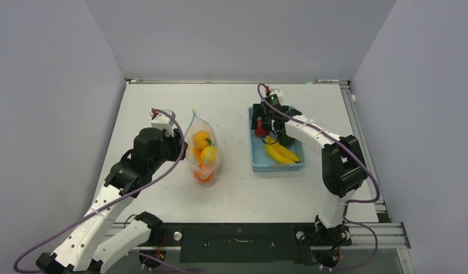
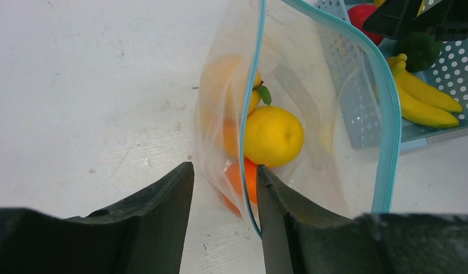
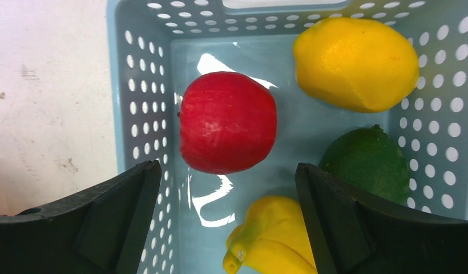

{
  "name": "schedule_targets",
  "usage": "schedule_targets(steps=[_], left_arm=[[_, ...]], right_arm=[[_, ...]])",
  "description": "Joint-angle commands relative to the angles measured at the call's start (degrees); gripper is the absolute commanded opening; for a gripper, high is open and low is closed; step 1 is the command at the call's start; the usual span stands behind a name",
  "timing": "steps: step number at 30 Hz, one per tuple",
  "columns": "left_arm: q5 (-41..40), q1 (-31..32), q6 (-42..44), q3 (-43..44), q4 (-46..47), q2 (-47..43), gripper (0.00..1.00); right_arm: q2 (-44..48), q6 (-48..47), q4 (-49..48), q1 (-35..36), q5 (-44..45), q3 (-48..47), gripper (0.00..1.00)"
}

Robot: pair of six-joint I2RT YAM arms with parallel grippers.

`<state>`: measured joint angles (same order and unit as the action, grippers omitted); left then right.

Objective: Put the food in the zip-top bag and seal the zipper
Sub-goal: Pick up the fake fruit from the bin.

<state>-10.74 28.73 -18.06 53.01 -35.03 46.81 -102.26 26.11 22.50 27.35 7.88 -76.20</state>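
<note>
- The left end effector (image 2: 223, 171) stands partly open with a narrow gap between its fingers, and it is clamped on nothing.
- The zip-top bag (image 2: 334, 142) lies on the white surface (image 1: 237, 188) straight ahead of those fingertips, its mouth gaping toward them.
- The zipper (image 2: 386, 114) forms an open loop. Its near run drops into the gap, close along the inner face of one finger; I cannot tell whether it touches. Its far run curves off to the side, toward the basket.
- Inside the bag, just beyond the fingertips, sits a bagged lemon (image 2: 273, 136). An orange (image 2: 226, 80) with a green leaf lies farther ahead behind the film. A reddish-orange piece (image 2: 246, 180) lies nearest, at the bag's bottom corner.
- The right end effector (image 3: 227, 166) is spread wide and holds nothing. It hangs over the light-blue perforated basket (image 3: 140, 74), one finger above the basket's side wall.
- A red apple (image 3: 228, 121) lies on the basket floor directly ahead, between the two fingers and apart from both.
- A basket lemon (image 3: 356, 63) lies farther ahead, toward the other finger's side.
- A dark green fruit (image 3: 366, 162) sits just beyond that fingertip.
- The banana bunch (image 3: 271, 234) lies below, between the fingers.
</note>
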Motion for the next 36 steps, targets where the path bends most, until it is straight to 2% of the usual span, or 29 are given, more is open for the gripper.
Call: schedule_targets(steps=[1, 9, 14, 21, 27, 29, 32, 36], left_arm=[[1.1, -0.4, 0.3, -0.1, 3.9, -1.3, 0.42], [1.9, -0.4, 0.5, -0.2, 4.2, -1.4, 0.47], [3.0, -0.4, 0.5, -0.4, 4.6, -1.8, 0.52], [3.7, -0.4, 0.5, -0.7, 5.1, -2.4, 0.58], [4.1, -0.4, 0.6, -0.8, 5.2, -2.2, 0.59], [4.2, -0.4, 0.6, -0.8, 5.1, -2.2, 0.59], [4.3, -0.4, 0.6, -0.8, 5.1, -2.2, 0.59], [4.4, -0.4, 0.7, -0.7, 5.2, -2.1, 0.58]], right_arm=[[-2.3, 1.6, -2.6, -0.9, 0.7, -0.9, 0.90], [-6.0, 2.6, -4.1, -1.6, 1.0, -1.6, 0.91], [-6.4, 2.9, -5.6, -1.7, 0.1, -1.2, 1.00], [-5.7, 2.8, -6.0, -1.7, -0.8, -1.4, 0.75], [-4.0, 2.6, -5.8, -1.7, -0.6, -1.2, 0.40], [-3.0, 2.5, -5.4, -1.6, -0.3, -1.2, 0.32], [-0.7, 2.5, -5.4, -1.4, 0.2, -0.4, 0.26], [3.0, 2.0, -5.1, -0.7, 0.4, 0.0, 0.24]])
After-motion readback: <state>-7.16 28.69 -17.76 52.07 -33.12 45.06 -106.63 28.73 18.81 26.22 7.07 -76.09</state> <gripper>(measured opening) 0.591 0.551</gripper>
